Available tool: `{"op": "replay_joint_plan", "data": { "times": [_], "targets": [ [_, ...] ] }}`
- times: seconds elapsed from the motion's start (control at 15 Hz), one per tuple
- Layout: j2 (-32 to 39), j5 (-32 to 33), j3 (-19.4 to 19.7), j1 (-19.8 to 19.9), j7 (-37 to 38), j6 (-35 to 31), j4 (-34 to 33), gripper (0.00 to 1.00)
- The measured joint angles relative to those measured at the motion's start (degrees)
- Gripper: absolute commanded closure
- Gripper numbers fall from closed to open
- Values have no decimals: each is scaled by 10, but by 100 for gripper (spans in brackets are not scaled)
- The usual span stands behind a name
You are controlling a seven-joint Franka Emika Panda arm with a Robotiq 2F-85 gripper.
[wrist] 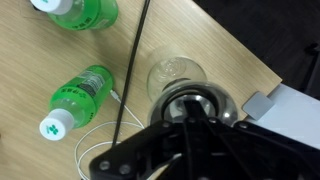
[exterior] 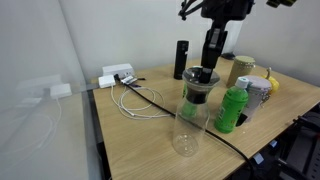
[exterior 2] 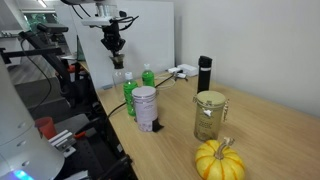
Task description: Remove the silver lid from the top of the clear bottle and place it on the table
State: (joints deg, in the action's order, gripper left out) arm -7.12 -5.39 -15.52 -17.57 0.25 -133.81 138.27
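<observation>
Robot pincer (exterior: 207,63) hovered right over silver lid (exterior: 200,74), lid sat on clear bottle (exterior: 189,122) directly beneath, pincer was shut

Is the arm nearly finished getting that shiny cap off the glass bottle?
Not yet. Done: the gripper is lined up above the clear bottle. In hand: it is down at the silver lid, which sits on the bottle's dark collar; I cannot tell whether it grips. Left: lifting the lid off and setting it on the table.
</observation>
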Motion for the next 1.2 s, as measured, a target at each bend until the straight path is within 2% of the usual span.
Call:
{"op": "replay_joint_plan", "data": {
  "times": [0.87, 1.0, 1.2],
  "targets": [
    [-2, 0, 6, 3, 0, -16, -6, 99],
    [-1, 0, 6, 3, 0, -16, -5, 90],
    [-1, -2, 6, 3, 0, -16, -4, 70]
  ]
}}
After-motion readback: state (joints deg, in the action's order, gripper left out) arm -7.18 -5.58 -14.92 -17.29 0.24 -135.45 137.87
